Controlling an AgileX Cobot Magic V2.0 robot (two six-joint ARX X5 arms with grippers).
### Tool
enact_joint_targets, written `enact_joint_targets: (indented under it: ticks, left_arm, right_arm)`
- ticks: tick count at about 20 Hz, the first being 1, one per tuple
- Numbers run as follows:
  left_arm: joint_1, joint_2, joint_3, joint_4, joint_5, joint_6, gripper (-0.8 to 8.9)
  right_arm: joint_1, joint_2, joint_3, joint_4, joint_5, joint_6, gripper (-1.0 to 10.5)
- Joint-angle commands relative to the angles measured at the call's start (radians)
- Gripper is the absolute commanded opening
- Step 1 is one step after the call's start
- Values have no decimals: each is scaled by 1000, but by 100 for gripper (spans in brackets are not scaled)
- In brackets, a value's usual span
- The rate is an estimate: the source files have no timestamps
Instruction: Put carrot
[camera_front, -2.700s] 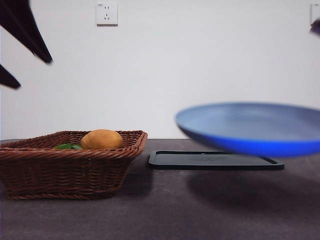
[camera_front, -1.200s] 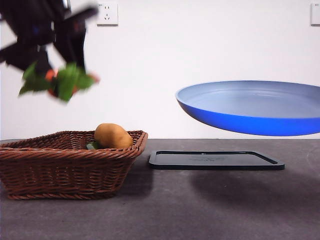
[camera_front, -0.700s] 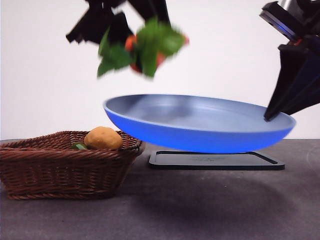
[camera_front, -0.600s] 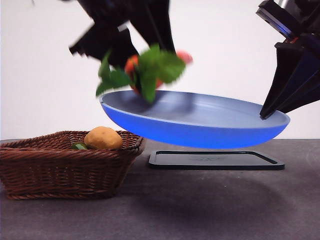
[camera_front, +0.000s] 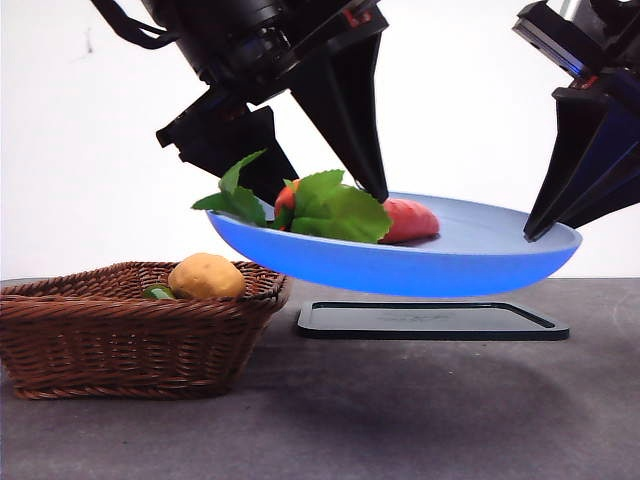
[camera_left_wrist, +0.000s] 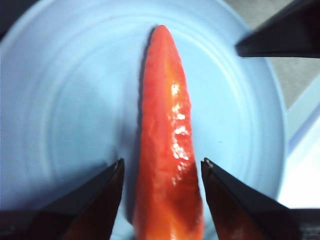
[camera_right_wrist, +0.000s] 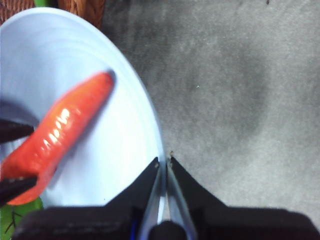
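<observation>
The carrot (camera_front: 408, 221), red-orange with green leaves (camera_front: 335, 212), lies in the blue plate (camera_front: 400, 272), leaves hanging over its left rim. My left gripper (camera_front: 332, 192) stands over it, open, one jaw on each side of the carrot (camera_left_wrist: 167, 125) with small gaps. My right gripper (camera_front: 535, 232) is shut on the plate's right rim (camera_right_wrist: 159, 150) and holds the plate in the air, tilted slightly. In the right wrist view the carrot (camera_right_wrist: 60, 135) lies across the plate, with the right gripper (camera_right_wrist: 164, 160) at the edge. The left gripper (camera_left_wrist: 162, 162) fills the left wrist view's lower part.
A brown wicker basket (camera_front: 130, 340) stands at the left, holding a yellow-orange potato (camera_front: 205, 275) and something green (camera_front: 155, 292). A flat black tray (camera_front: 430, 320) lies on the dark table under the raised plate.
The left gripper came down with the carrot from above the plate's left rim. The carrot now lies in the plate and the jaws stand apart from it. The plate stayed about level.
</observation>
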Motion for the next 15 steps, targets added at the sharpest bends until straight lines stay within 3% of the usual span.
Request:
enact_joint_targets:
  ticks: [1,8,15]
  left_arm:
    - [-9,-26,20,4,5,12,276]
    - [47,-246,99,-162,-48,71,275]
    - [109,-433,135,-280,-201,92,272]
  right_arm:
    - [-3,11,27,-16,18,28,3]
    - [-137,186,265,-171,16,-94,3]
    - [-244,609,657,-173,17,-149,3]
